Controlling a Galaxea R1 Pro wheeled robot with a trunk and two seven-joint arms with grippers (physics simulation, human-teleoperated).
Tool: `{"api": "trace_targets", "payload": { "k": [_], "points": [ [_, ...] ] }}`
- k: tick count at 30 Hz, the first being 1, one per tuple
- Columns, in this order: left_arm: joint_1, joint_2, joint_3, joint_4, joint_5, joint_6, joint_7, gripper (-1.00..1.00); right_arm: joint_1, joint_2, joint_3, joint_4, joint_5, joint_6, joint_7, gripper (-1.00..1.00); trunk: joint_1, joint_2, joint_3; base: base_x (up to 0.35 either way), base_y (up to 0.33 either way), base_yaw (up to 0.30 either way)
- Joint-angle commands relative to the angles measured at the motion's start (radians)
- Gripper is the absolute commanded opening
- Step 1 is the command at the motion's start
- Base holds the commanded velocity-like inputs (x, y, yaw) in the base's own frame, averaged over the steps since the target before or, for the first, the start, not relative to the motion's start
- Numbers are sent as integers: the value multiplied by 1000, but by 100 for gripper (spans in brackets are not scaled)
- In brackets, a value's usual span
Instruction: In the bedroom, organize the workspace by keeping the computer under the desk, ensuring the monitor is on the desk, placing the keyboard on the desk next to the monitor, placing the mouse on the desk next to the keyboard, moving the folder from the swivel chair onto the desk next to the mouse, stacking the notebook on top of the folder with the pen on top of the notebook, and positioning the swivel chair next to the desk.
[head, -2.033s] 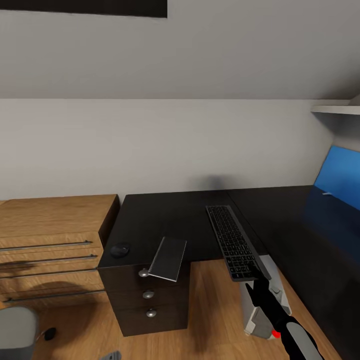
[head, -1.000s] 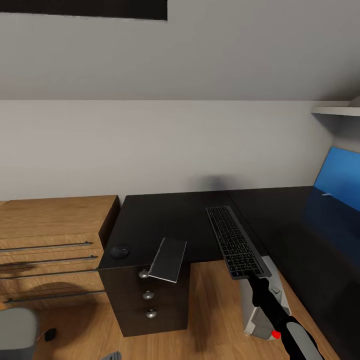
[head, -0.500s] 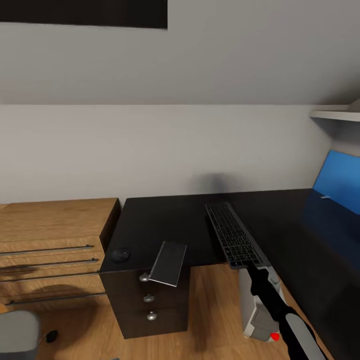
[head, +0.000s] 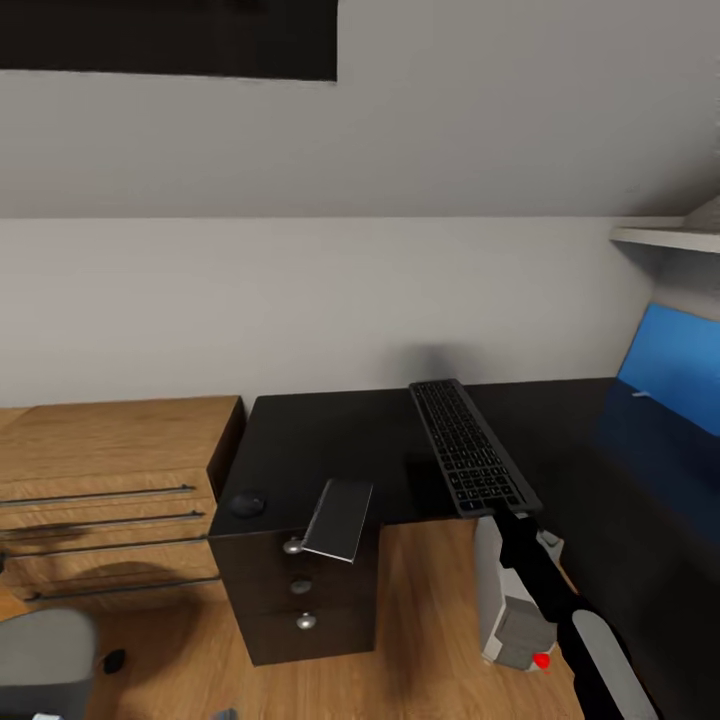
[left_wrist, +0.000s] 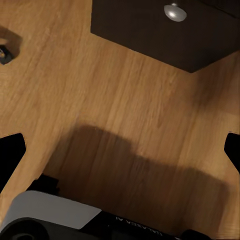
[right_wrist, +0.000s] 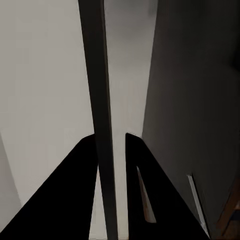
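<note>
We are seeing the computer (head: 505, 600) at lower right only in part, the right arm crossing it, and the swivel chair (head: 40, 650) cut off at the lower left corner. The blue screen (head: 672, 368) is running off the right edge. The right pincer (head: 505, 518) is gripping the near end of the keyboard (head: 468, 447), which is slanting up over the desk (head: 330, 440) at centre; in the right wrist view the keyboard (right_wrist: 100, 110) is showing edge-on between the fingers (right_wrist: 75, 190). The left pincer (left_wrist: 120, 150) is standing wide apart above the wooden floor (left_wrist: 125, 110). The mouse (head: 246, 504) is sitting at the desk's left front corner, with the notebook (head: 340, 518) overhanging the front edge above the drawers (head: 300, 600).
</note>
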Motion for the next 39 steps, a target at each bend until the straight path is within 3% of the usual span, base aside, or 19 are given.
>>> {"api": "trace_targets", "payload": {
  "k": [1,19,21,24,39],
  "points": [
    [0,0,-1,-2,11,2,8,100,0,0,-2,-1,-7,8,3,-100,-4,7,2,-319,0,0],
    [0,0,-1,15,10,0,8,100,2,-3,-2,-18,-36,40,4,-100,-73,133,59,-338,0,0],
    [0,0,-3,28,10,0,8,100,33,-1,-1,-96,-36,37,-7,-100,-81,147,65,-341,0,0],
    [0,-1,-3,33,10,0,9,100,38,-1,0,-109,-35,37,-24,-100,-93,168,74,-341,-19,0],
    [0,0,-1,33,10,0,9,100,39,-1,0,-108,-35,34,-25,-100,-150,273,121,-314,-192,0]
  ]
}}
